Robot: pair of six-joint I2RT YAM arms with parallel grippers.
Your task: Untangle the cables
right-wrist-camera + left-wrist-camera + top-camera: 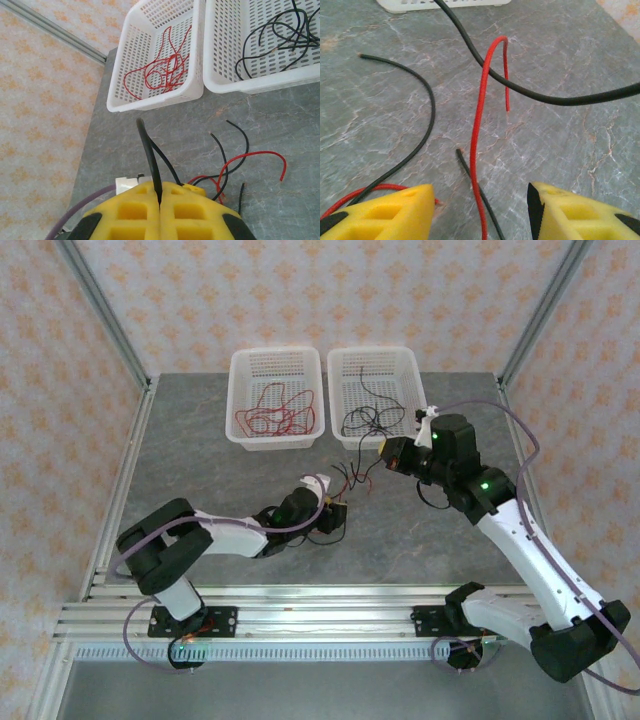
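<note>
**Desk**: grey, marble-veined slab, with alu. rails along the near edge. At the far edge, two white slotted baskets stand side by side, walls just beside each other. L basket holds red cables; R basket holds black cables. In front of the baskets, loose ends lie on bare stone. One black cable curves flat, and a red cable w/ hooked tip lies near short black ends.

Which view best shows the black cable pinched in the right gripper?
Right wrist: the black cable rises, close up, out of the shut right gripper. Top external gives a faint thin line beside that gripper. Left wrist shows a black cable crossing the table, possibly the same one.
</note>
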